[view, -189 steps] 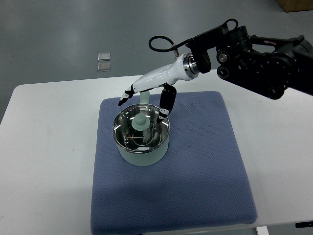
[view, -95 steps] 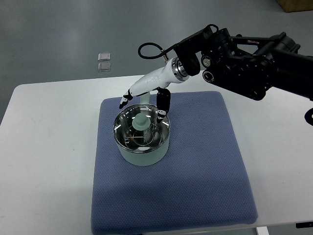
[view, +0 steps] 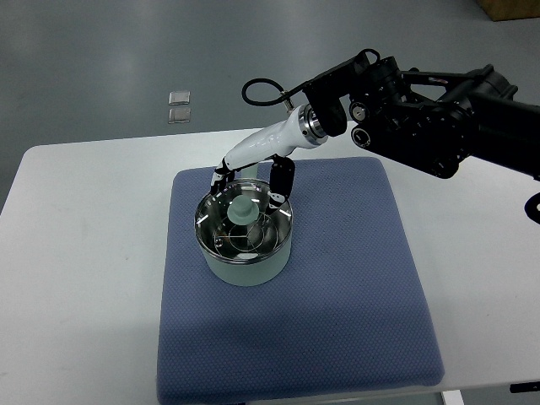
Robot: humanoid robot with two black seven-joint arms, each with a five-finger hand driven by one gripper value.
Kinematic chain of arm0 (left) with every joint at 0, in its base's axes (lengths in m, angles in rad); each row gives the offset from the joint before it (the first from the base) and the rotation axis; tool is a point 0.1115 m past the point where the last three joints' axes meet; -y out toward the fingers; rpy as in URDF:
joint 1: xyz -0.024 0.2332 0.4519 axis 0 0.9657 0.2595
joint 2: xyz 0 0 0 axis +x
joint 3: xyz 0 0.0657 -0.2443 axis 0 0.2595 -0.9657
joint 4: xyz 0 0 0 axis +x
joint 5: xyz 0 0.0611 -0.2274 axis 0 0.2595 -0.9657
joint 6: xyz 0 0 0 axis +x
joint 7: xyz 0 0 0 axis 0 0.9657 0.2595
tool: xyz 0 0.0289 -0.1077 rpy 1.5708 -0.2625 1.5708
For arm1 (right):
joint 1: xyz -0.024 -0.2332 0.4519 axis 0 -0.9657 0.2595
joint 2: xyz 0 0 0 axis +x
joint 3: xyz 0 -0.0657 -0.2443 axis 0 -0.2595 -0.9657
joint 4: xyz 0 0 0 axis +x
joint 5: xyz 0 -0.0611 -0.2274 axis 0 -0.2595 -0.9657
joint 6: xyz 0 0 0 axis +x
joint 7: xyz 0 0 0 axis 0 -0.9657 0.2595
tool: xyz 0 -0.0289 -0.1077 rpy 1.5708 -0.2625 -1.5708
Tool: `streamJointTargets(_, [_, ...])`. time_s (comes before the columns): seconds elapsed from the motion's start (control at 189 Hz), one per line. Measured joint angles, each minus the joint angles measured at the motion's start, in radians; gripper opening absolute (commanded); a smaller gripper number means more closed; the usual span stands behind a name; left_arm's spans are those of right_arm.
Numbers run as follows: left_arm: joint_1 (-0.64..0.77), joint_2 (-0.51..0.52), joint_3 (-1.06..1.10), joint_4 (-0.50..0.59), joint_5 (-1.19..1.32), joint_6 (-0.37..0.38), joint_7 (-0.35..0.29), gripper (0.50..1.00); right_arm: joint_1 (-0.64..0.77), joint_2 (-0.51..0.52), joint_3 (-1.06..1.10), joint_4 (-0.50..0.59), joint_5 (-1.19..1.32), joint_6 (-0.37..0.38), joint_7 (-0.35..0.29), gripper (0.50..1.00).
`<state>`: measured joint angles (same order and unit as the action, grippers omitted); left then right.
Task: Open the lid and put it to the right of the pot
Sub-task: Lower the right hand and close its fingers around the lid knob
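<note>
Right hand (view: 249,173) was poised over the pot (view: 245,236), lid (view: 243,221) not yet lifted.

Fingers (view: 221,175) and thumb (view: 280,187) were spread either side of the pale knob (view: 242,207), empty, likely bracketing it for a pinch. The round glass lid sat flat on the pale green pot, mid-left on the dimpled blue mat (view: 337,287), with open mat to its right for the set-down.
</note>
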<state>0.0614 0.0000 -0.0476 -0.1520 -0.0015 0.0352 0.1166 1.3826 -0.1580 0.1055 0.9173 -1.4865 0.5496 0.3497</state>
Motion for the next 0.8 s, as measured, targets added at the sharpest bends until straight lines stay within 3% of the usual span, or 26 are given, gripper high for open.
streamJointTargets(0.217, [0.000,0.000,0.000,0.000,0.000,0.000,0.000,1.000,-0.021,0.000,0.000,0.000,0.000,-0.014,0.000,0.795])
streamJointTargets(0.222, [0.000,0.000,0.000,0.000,0.000,0.000,0.000,1.000,-0.021,0.000,0.000,0.000,0.000,-0.014,0.000,0.766])
streamJointTargets(0.238, [0.000,0.000,0.000,0.000,0.000,0.000,0.000,1.000,-0.022,0.000,0.000,0.000,0.000,-0.014,0.000,0.752])
streamJointTargets(0.454, [0.000,0.000,0.000,0.000,0.000,0.000,0.000,1.000,-0.025,0.003,0.000,0.000,-0.001,-0.024,0.000,0.660])
streamJointTargets(0.803, [0.000,0.000,0.000,0.001,0.000,0.000,0.000,1.000,-0.032,0.003,0.001,0.000,0.001,-0.034,0.000,0.658])
